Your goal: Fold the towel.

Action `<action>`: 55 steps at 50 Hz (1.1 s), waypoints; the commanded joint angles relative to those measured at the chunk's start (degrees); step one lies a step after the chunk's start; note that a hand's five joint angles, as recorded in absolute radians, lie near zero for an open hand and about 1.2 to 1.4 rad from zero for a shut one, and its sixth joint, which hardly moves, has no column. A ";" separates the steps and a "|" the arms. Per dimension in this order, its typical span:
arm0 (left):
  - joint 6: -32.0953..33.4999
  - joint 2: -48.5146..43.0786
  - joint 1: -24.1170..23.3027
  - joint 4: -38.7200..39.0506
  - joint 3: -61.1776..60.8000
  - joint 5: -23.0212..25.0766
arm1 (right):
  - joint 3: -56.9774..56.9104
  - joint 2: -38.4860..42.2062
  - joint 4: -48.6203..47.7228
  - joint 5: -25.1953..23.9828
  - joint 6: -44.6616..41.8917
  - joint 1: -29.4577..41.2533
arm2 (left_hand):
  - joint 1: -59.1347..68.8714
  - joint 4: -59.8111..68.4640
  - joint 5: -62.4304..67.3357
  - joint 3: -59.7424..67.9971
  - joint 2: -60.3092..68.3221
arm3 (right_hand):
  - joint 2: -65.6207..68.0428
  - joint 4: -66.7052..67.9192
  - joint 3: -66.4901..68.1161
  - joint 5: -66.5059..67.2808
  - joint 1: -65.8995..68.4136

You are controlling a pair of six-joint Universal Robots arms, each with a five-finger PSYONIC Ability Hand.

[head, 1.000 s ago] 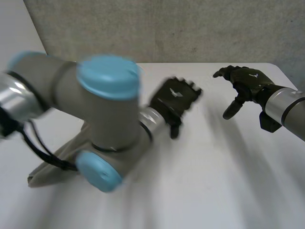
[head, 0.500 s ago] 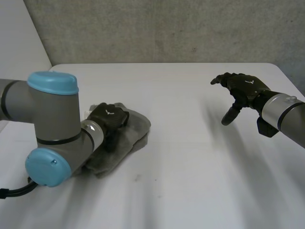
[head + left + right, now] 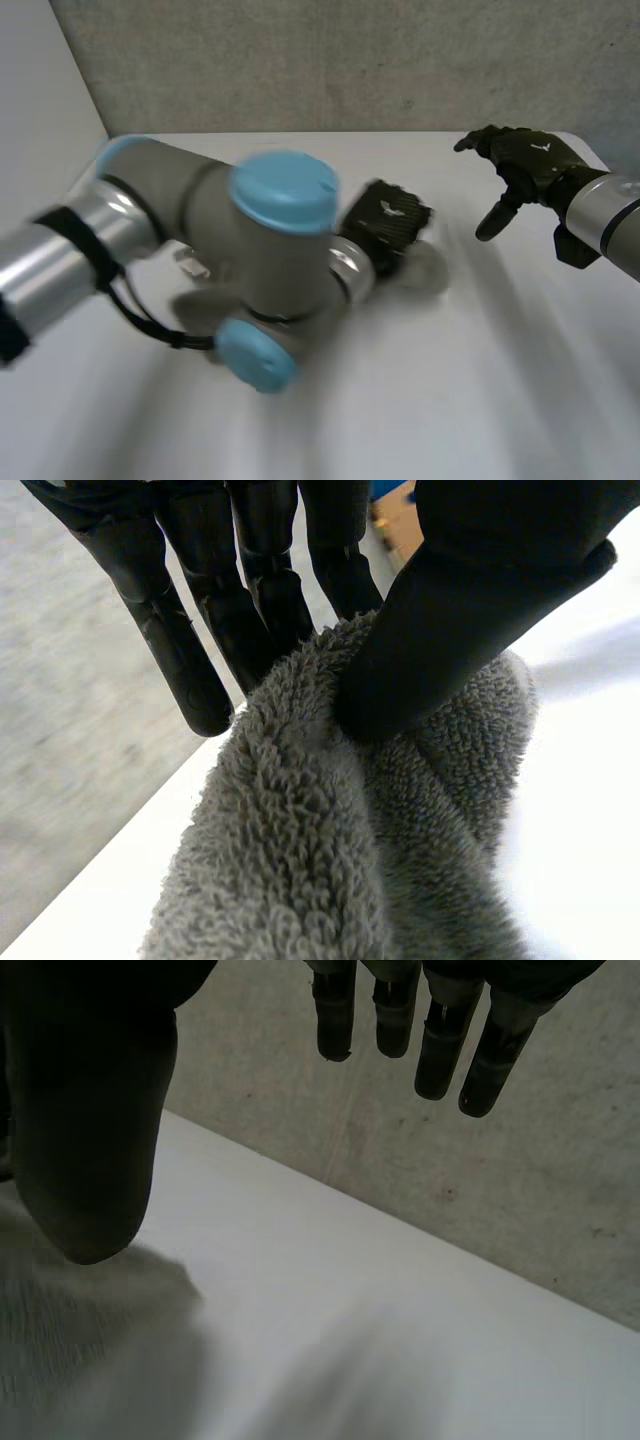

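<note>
The grey fluffy towel (image 3: 300, 860) is bunched up in my left hand (image 3: 470, 610). The thumb presses the cloth against the fingers (image 3: 180, 650), so the hand is shut on a fold of it. From the head view, my left hand (image 3: 385, 222) is over the middle of the table, and a grey lump of towel (image 3: 430, 268) trails just beyond it. The left arm (image 3: 250, 250) hides whatever lies behind it. My right hand (image 3: 525, 160) hovers open above the table's far right, holding nothing, with its thumb (image 3: 85, 1110) and fingers (image 3: 440, 1040) spread apart.
The white table (image 3: 480, 380) runs to a grey wall (image 3: 350, 60) at the back. A blurred grey patch (image 3: 70, 1350) lies on the table below the right thumb.
My left arm has swung right, from the table's left side to its middle, and its hand has closed on the towel and carried it along. The right hand has barely moved.
</note>
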 commanded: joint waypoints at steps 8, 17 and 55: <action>-0.18 -5.80 -9.03 -0.50 0.12 -0.51 | -0.65 0.01 0.08 -0.88 -0.16 -1.05 | -52.73 -55.61 -53.55 -55.45 -55.51 | -3.26 -4.42 -3.39 -3.43 -3.05; -0.71 13.16 2.90 0.55 -15.86 -4.55 | -2.32 0.10 1.13 -0.97 -0.25 -0.87 | -53.74 -56.63 -54.56 -56.47 -56.53 | -3.26 -4.42 -3.39 -3.43 -3.05; -5.81 18.65 33.51 5.55 -42.79 14.25 | -48.36 36.83 32.06 -0.62 -1.22 17.32 | -41.97 -44.85 -42.79 -44.69 -44.75 | 3.88 2.72 3.75 3.71 4.10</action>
